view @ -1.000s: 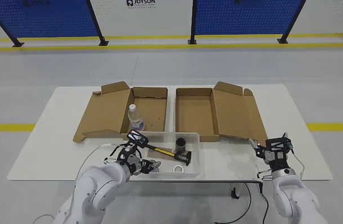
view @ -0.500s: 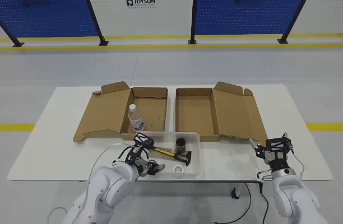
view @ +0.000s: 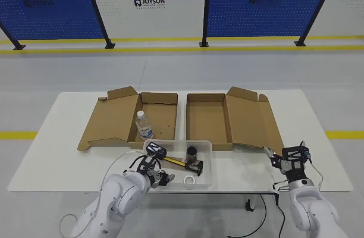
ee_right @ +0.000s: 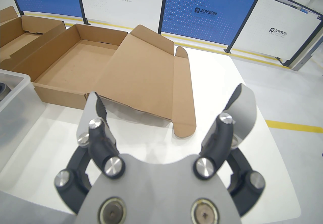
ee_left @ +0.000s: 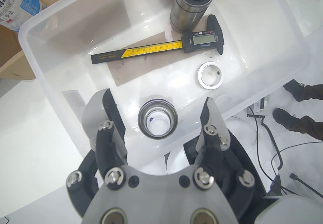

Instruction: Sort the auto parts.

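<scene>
Auto parts (ee_left: 188,15) — a dark bearing sleeve (ee_left: 191,0), a silver ring (ee_left: 210,75) and a short steel bushing (ee_left: 157,121) — share a clear bin (ee_left: 34,58) at the surface's (view: 57,154) near edge with a yellow-scaled digital caliper (ee_left: 161,49). The left end effector (ee_left: 159,97) gapes wide astride the upright bushing without touching it. The right end effector (ee_right: 166,91), spread and holding nothing, hangs by the near right corner. A blue-labelled bottle (view: 144,126) stands in the left cardboard box (view: 164,122).
</scene>
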